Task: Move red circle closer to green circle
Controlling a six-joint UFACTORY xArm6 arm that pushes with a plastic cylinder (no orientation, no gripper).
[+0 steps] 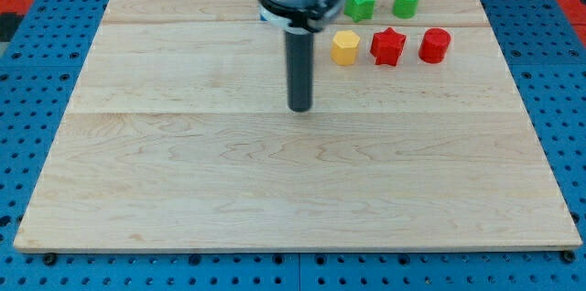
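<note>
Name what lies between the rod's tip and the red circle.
In the camera view, the yellow block and red star lie between my tip and the red circle.

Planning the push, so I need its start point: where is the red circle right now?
The red circle sits near the board's top right in the camera view, right of the red star and below-right of the green circle.

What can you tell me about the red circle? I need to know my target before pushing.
The red circle is a small, squat, glossy red cylinder, plastic by its look, standing flat on the wooden board near the view's top right. It is rightmost in its row, just right of the red star, apart from it. The green circle sits above-left. Nothing touches it; my tip is far to its left.
</note>
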